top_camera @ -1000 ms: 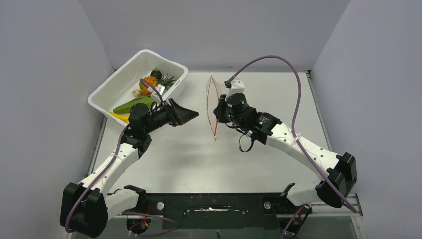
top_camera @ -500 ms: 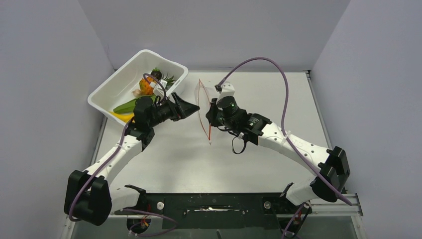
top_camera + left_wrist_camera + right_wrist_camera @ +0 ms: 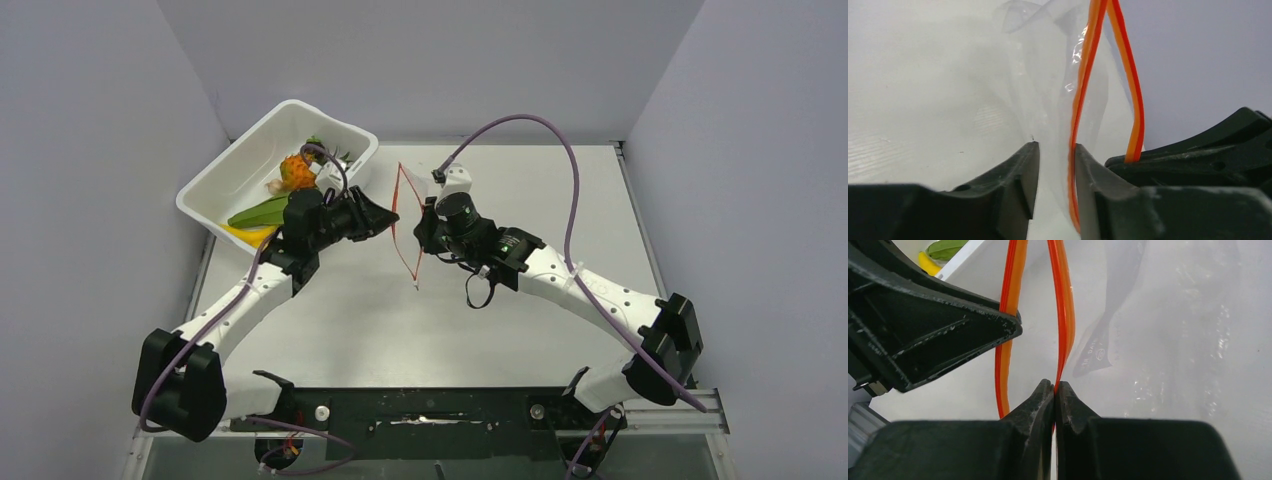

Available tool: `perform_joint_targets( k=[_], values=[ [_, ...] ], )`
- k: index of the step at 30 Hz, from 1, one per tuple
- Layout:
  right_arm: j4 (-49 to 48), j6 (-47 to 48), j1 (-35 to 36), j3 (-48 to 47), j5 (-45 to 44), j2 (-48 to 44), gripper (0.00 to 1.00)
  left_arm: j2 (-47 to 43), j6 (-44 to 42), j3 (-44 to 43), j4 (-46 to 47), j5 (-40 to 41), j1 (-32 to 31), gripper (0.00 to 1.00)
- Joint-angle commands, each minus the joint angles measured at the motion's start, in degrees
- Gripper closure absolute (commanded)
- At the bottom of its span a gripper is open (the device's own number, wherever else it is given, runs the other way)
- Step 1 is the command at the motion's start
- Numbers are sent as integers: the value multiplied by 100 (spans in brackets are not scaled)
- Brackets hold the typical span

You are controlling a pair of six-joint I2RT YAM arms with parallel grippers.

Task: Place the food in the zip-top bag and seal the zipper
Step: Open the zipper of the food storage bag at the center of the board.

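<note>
The zip-top bag (image 3: 408,215) hangs upright over the middle of the table, its mouth spread. My right gripper (image 3: 1054,384) is shut on one strip of the red zipper (image 3: 1064,305). The other strip (image 3: 1082,85) runs between the fingers of my left gripper (image 3: 1054,147), lying against the right finger (image 3: 1088,170) with a narrow gap to the left one. In the top view the left gripper (image 3: 385,213) and right gripper (image 3: 421,226) face each other across the bag. The food, an orange pineapple (image 3: 296,170), a green leaf (image 3: 262,211) and a yellow banana (image 3: 245,235), lies in the tub.
The white tub (image 3: 240,150) sits tilted at the back left, just behind my left wrist. Grey walls close in the table on the left, back and right. The arm bases and a black rail (image 3: 430,410) line the near edge.
My left gripper has moved down a little, at the bag's mouth, and its jaws have narrowed around the near zipper strip. The right gripper carried the bag slightly left, then held still.
</note>
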State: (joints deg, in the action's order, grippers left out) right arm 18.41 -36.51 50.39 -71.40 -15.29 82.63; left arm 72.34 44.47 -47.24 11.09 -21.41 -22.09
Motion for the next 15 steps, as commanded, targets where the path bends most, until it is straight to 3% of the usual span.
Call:
perform_joint_targets(
  k=[1, 2, 3, 9, 15],
  values=[
    [-327, 33, 66, -232, -50, -21, 100, 153, -312, -487, -240, 181, -44, 83],
    [-230, 58, 61, -278, -137, -22, 100, 173, -377, -554, -405, 233, -43, 95],
    [-78, 116, 66, -368, -250, -30, 100, 164, -436, -624, -571, 291, -45, 100],
    [1563, 142, 41, -1150, -1596, -183, 93, -237, -566, -805, -1132, 645, -50, 100],
    [1816, -58, 87, -1390, -1278, -104, 92, -282, -670, -1000, -1367, 515, -59, 100]
  ],
)
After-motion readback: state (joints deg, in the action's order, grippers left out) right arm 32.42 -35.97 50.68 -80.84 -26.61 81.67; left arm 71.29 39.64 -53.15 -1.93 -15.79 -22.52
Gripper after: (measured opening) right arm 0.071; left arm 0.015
